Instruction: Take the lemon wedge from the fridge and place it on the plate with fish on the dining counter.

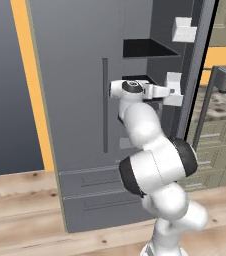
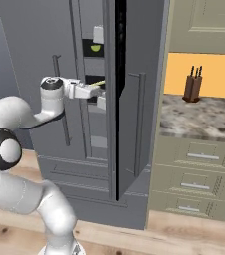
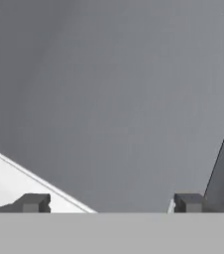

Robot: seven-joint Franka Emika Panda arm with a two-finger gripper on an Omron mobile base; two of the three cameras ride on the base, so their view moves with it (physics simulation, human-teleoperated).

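Big round white arm joints with dark rings (image 1: pixel 157 167) sit closest to the camera in the left base view, and the white arm bends up from the wooden floor (image 1: pixel 20 200) toward the tall dark-grey fridge (image 1: pixel 75 100). One fridge door is swung open. In the right base view that open door (image 2: pixel 112 99) is seen edge-on, with a long thin handle (image 2: pixel 142 124) on its outer face. The other door is shut and has its own long thin handle (image 1: pixel 105 105). The gripper (image 1: pixel 174 91) is held out level and reaches into the open side of the fridge, at the height of a dark shelf. In the hand view its two small dark fingertips (image 3: pixel 33 203) stand far apart with nothing between them, so the gripper is wide open and holds nothing. Past the fingertips is a flat grey wall of the fridge (image 3: pixel 114 89) and a white ledge (image 3: pixel 10 183) low on the left. White door bins (image 1: pixel 184 30) show inside the fridge, one high up and one just beside the gripper. A small yellow-green thing (image 2: pixel 95 48) lies on a dark shelf above the gripper in the right base view; it is too small to tell if it is the lemon wedge. To the right of the fridge is a mottled grey-brown stone surface (image 2: pixel 204 117) over pale green drawers (image 2: pixel 199 174), with a brown knife block (image 2: pixel 192 87) standing on it against an orange wall (image 2: pixel 214 69).
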